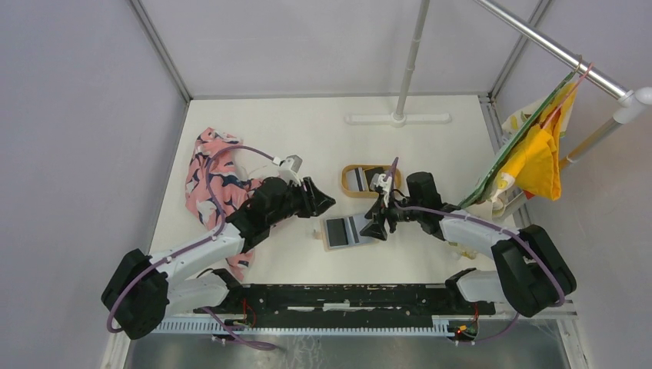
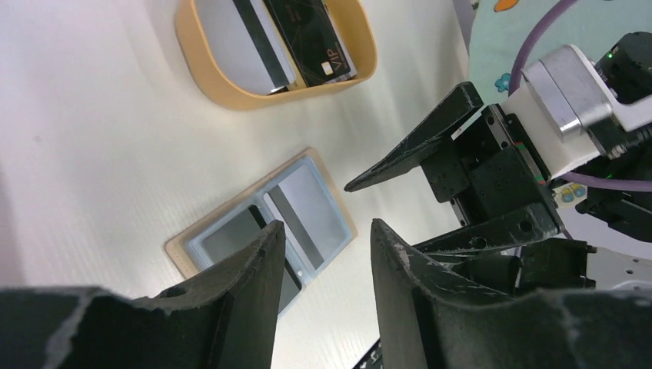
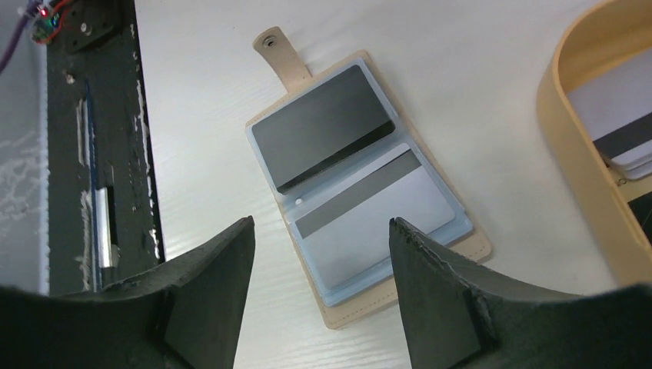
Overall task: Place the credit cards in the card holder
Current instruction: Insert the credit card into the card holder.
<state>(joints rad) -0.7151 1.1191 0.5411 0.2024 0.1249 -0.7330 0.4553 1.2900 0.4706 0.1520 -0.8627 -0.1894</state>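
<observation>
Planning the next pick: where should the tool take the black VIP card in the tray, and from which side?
Pinch the black VIP card across its width, coming straight down. It lies topmost in the wooden tray, whose raised rim blocks a side approach. The long edge facing the silver card has a narrow gap beside it and likely gives a finger purchase; the other edge is close to the rim.

Single legible marking, "VIP" in pale capitals near one end of black card (image 2: 306,34), card lying in tray (image 2: 244,100) beside pale striped card (image 2: 238,38), small pale mark next to the letters, other print too small to read.
</observation>
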